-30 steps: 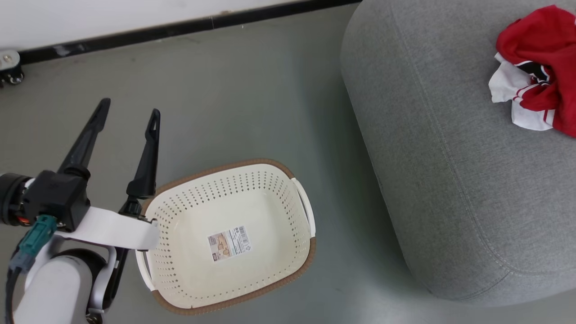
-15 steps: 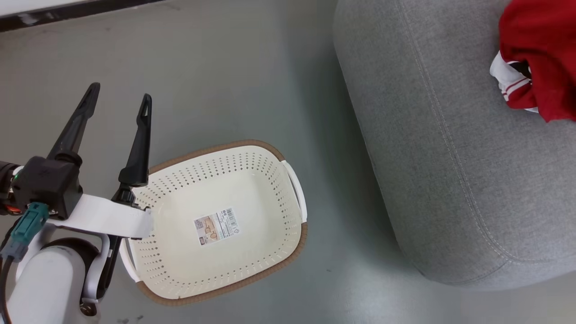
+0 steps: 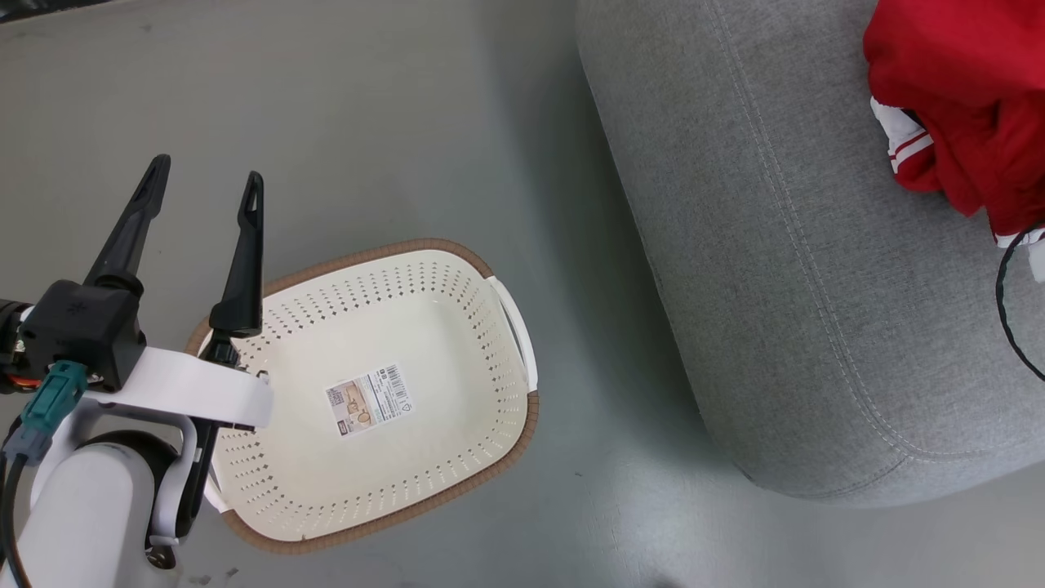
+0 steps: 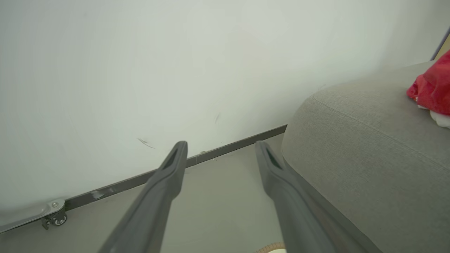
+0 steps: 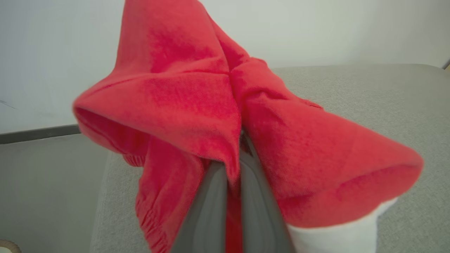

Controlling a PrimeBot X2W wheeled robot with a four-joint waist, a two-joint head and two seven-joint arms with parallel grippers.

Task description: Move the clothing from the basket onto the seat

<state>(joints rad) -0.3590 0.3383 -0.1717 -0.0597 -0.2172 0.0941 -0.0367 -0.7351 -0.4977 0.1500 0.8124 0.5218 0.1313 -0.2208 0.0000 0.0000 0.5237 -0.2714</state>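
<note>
Two states: left tool [image 3: 206, 171] gapes; right tool [image 5: 234, 172] clamps clothing [image 5: 197, 91], seemingly over seat [image 5: 369, 91]

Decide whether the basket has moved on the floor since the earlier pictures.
No. The basket keeps the same gap to the seat; the whole head view shifted, so the camera moved.
</note>
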